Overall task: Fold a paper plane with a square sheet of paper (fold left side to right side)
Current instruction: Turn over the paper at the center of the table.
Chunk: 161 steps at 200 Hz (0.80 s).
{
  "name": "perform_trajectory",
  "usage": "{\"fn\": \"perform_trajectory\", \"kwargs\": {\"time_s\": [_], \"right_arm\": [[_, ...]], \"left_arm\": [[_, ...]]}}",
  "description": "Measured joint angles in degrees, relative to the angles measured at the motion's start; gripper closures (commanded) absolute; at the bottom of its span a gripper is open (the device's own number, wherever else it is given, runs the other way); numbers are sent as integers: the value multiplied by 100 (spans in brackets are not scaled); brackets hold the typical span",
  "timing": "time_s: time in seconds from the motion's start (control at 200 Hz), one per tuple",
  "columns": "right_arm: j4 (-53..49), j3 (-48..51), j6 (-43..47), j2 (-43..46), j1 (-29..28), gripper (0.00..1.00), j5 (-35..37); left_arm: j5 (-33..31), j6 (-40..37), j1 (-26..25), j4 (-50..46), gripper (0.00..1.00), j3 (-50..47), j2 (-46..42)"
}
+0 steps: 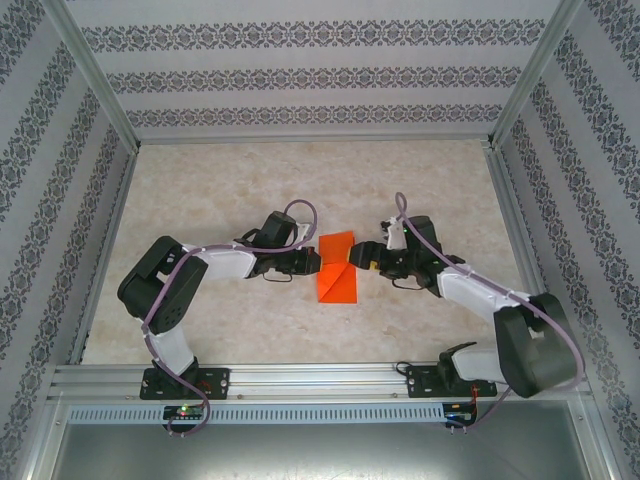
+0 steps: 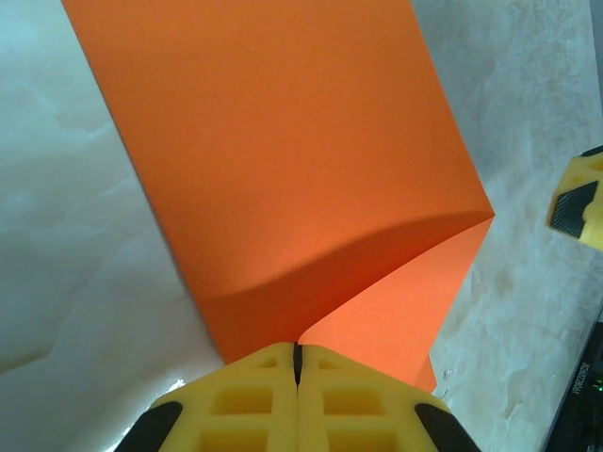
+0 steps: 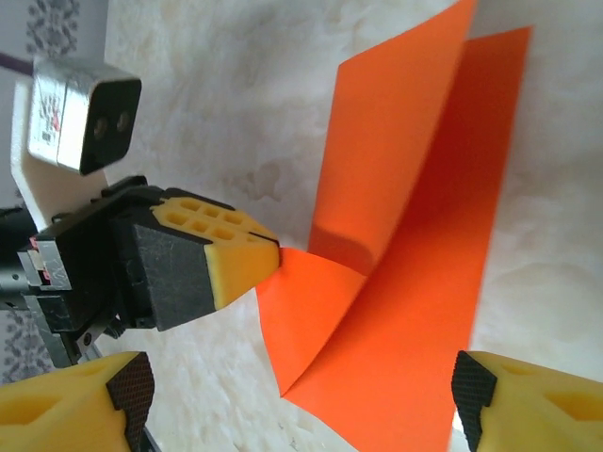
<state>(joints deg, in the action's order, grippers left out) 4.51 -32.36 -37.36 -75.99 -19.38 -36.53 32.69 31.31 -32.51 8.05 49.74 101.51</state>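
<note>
The left claw (image 2: 297, 377) is clenched on the paper's (image 2: 283, 169) left edge, lifting that flap off the table (image 1: 220, 190) in a curl while the rest lies flat. From the claw the paper spreads rightward, its long axis running away from the bases, mid-table between the arms. The right claw (image 3: 301, 395) is released, jaws wide, just beside the paper's right edge. It is travelling toward the paper while the left claw keeps nearly still, so I judge the right arm does the approaching. Lettering on a black housing (image 2: 586, 395) is too small to read.
</note>
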Motion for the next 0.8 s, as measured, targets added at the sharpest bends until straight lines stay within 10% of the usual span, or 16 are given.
{"fn": "perform_trajectory", "kwargs": {"time_s": [0.295,0.42,0.615,0.804], "right_arm": [[199,-555,-227,-1270,-584,37,72],[389,-590,-422,-1637,-737,60,59],[636,-629,-573,-1945,-815,100,-7],[807,-649,-573,-1928,-765,100,-131]], "left_arm": [[-20,0,0,0,91,-2,0],[-35,2,0,0,88,-2,0],[-133,22,2,-2,70,-4,-57],[-160,208,120,157,42,-262,-586]]}}
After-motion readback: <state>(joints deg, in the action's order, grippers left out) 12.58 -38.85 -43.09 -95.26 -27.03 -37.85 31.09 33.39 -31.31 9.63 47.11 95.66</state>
